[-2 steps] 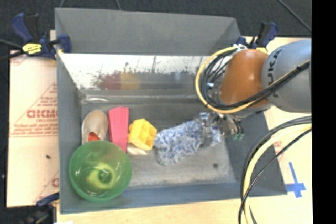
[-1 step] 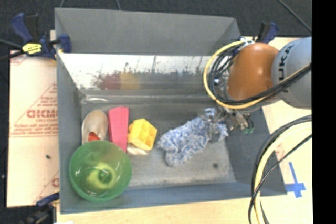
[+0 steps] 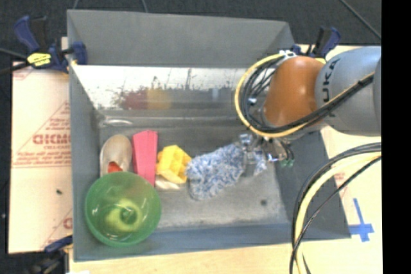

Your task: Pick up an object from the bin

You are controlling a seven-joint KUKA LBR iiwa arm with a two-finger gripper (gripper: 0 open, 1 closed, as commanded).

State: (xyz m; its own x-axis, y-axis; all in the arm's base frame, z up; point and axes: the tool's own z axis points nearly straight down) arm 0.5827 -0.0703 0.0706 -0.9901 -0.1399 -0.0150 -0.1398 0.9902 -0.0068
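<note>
In the camera view the grey metal bin (image 3: 180, 48) holds at least six loose things, one of each kind, all on the far side of the gripper (image 3: 262, 152) from the arm. The gripper hangs low under the arm's orange cover (image 3: 289, 90) and looped cables (image 3: 246, 94), near the bin's wall on the arm's side. Whether it is open or closed cannot be told, as its tip is lost against the fabric. Touching the gripper is one blue-and-white speckled cloth (image 3: 215, 171), a soft crumpled piece. One end of it lies right at the tip and the rest trails away and towards the front wall. Whether the cloth is actually gripped cannot be told. Just beyond the cloth's far end sits one yellow blocky toy (image 3: 172, 162). Beside that stands one pink flat block (image 3: 146, 154), and beside the block lies one pale shoe-shaped thing (image 3: 116, 152) with a red spot at its lower end. Farthest from the gripper, in the front corner, is one translucent green bowl (image 3: 96, 186), the only container among them. A paler green curl shows at its bottom, and whether that is a separate thing cannot be told.
</note>
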